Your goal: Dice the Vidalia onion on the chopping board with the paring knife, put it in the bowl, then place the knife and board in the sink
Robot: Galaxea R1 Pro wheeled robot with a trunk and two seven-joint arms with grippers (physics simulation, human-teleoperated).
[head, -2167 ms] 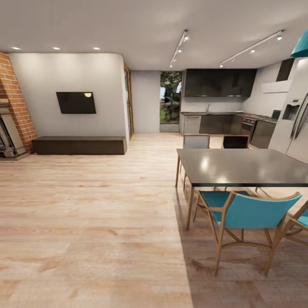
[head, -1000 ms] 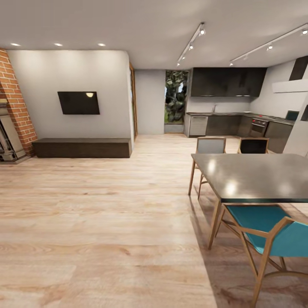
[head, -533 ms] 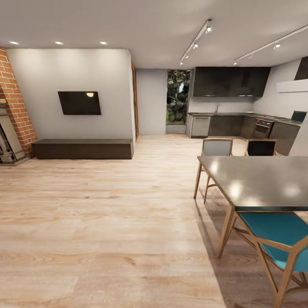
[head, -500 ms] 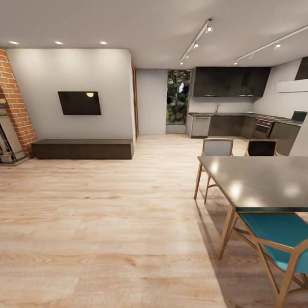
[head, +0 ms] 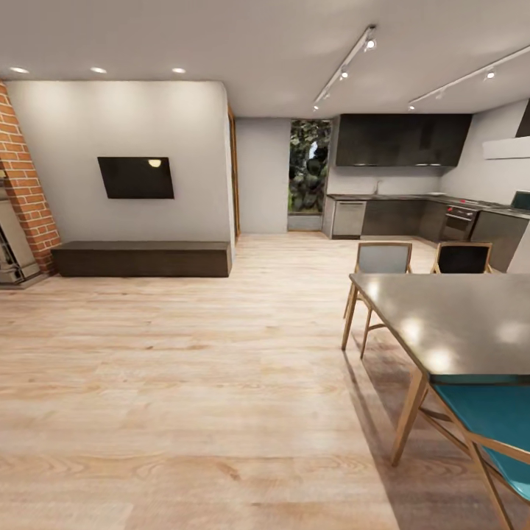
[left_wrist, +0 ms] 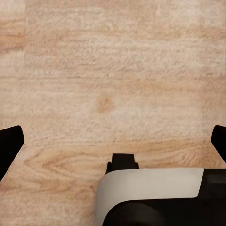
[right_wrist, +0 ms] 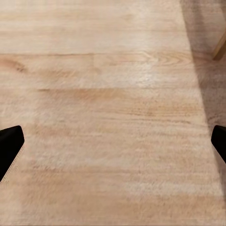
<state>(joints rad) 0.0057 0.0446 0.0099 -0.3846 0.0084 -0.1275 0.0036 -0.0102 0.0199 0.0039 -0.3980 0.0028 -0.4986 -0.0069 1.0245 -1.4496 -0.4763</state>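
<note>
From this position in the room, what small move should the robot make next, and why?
Probably roll forward over the wood floor, bearing slightly right toward the kitchen at the far end. The countertop looks far away, and the dining table with its chairs stands at the right, so the path should pass left of it. Both end effectors hang open with nothing between the fingers.

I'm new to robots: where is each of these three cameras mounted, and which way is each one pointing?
Head view: on the robot's head, looking across the wood floor to the far kitchen, past the dining table.
Left wrist view: on the left arm, facing down; open left pincer fingertips and a white robot part show.
Right wrist view: likewise facing down; open right pincer, a wooden leg.
Both wrist views share the floor.
</note>
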